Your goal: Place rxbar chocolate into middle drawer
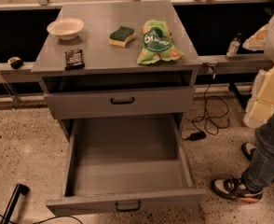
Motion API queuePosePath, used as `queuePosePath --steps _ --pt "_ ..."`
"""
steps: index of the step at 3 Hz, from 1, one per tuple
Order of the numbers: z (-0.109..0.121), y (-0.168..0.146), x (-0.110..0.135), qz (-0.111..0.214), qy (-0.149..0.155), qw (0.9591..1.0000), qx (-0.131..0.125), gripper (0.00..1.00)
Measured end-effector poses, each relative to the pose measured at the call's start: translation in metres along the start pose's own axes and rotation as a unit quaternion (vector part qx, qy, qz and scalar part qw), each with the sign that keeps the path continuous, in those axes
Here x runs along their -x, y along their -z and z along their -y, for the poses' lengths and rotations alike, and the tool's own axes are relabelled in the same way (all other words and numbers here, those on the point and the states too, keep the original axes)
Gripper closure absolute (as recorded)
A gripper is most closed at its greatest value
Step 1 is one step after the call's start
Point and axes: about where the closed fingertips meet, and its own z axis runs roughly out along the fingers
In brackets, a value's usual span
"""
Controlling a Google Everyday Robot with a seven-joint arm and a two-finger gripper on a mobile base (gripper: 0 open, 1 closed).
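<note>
The rxbar chocolate [74,59] is a small black-wrapped bar lying flat on the grey cabinet top [104,45], near its front left edge. The middle drawer [127,171] is the lower handled drawer. It is pulled far out toward me and its inside is bare; its dark bar handle [127,206] shows on the front panel. The gripper is in view at the right edge.
On the top stand a white bowl [65,28], a green-and-yellow sponge [122,35] and a green bag [157,42]. The handled drawer above [122,101] is shut. A person's legs and shoes [235,188] stand at the right. A black rod [13,200] lies bottom left, cables [207,120] at the right.
</note>
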Motion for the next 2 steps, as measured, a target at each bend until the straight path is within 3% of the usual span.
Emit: queuePosePath --steps 1,2 --pt "0.000 0.000 0.000 0.000 0.000 1.0000 0.000 0.00" --pt "0.014 -0.020 0.028 0.014 0.019 0.9997 0.010 0.00"
